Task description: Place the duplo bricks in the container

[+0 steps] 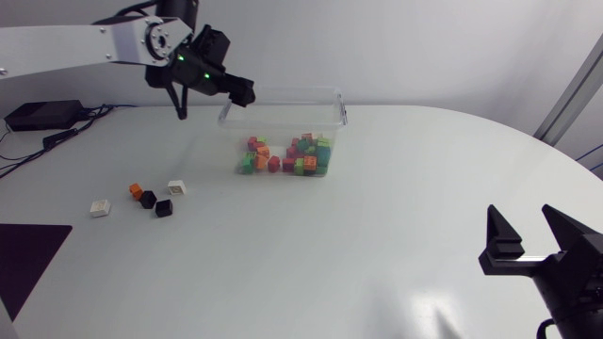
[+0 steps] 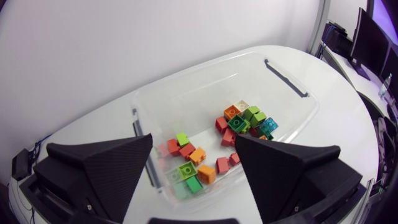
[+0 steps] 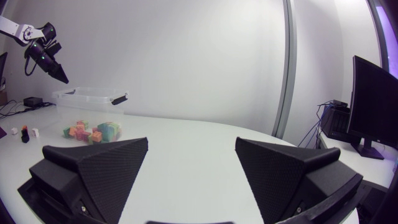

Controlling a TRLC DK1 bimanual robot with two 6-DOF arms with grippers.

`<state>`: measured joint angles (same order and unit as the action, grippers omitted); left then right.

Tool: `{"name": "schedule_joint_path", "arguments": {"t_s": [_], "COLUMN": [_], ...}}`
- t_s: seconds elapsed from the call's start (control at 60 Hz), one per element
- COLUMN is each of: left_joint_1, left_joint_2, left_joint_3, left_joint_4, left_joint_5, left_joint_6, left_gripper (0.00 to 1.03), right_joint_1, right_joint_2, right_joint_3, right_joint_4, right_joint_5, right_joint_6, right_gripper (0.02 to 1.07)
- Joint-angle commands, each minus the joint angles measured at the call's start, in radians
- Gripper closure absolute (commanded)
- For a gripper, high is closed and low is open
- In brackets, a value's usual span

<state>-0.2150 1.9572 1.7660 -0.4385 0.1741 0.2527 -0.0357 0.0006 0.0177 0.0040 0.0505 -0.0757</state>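
A clear plastic container (image 1: 332, 98) stands at the back middle of the table with a heap of coloured duplo bricks (image 1: 287, 155) inside. My left gripper (image 1: 241, 90) hangs open and empty above the container's left end. In the left wrist view the left gripper (image 2: 194, 171) looks at a slant into the container (image 2: 186, 99) at the bricks (image 2: 242, 121). Several loose bricks lie on the table to the left: a white one (image 1: 100, 208), an orange one (image 1: 136, 190), two black ones (image 1: 155, 203) and another white one (image 1: 176, 187). My right gripper (image 1: 530, 235) rests open at the front right, far from everything.
A black box (image 1: 42, 115) with cables sits at the back left. A dark patch (image 1: 28, 254) covers the front left corner. From the right wrist view the right gripper (image 3: 191, 168) faces bare table, with the container (image 3: 87, 99) far off.
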Motion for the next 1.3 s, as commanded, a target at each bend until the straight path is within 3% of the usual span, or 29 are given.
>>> {"name": "schedule_joint_path", "arguments": {"t_s": [0.0, 0.083, 0.333, 0.517, 0.617, 0.883, 1.283], "left_joint_1": [0.055, 0.100, 0.301, 0.381, 0.385, 0.365, 0.362], "left_joint_2": [-0.121, -0.199, -0.259, -0.182, -0.142, -0.038, 0.101], "left_joint_3": [-0.057, -0.145, -0.333, -0.396, -0.431, -0.418, -0.287], "left_joint_4": [-0.025, -0.028, -0.088, -0.091, -0.097, -0.131, -0.183], "left_joint_5": [0.018, 0.033, 0.111, 0.116, 0.116, 0.108, 0.097], "left_joint_6": [0.080, 0.165, 0.629, 0.936, 1.065, 1.234, 1.261], "left_gripper": [0.05, 0.05, 0.05, 0.06, 0.06, 0.06, 0.07], "right_joint_1": [-0.003, -0.003, -0.003, -0.003, -0.003, -0.003, -0.003], "right_joint_2": [-0.007, -0.007, -0.007, -0.007, -0.007, -0.007, -0.007], "right_joint_3": [-0.022, -0.022, -0.022, -0.022, -0.022, -0.022, -0.022], "right_joint_4": [0.011, 0.011, 0.011, 0.011, 0.011, 0.011, 0.011], "right_joint_5": [0.006, 0.006, 0.005, 0.005, 0.005, 0.006, 0.006], "right_joint_6": [-0.013, -0.013, -0.013, -0.013, -0.013, -0.013, -0.013], "right_gripper": [0.06, 0.06, 0.06, 0.06, 0.06, 0.06, 0.06]}}
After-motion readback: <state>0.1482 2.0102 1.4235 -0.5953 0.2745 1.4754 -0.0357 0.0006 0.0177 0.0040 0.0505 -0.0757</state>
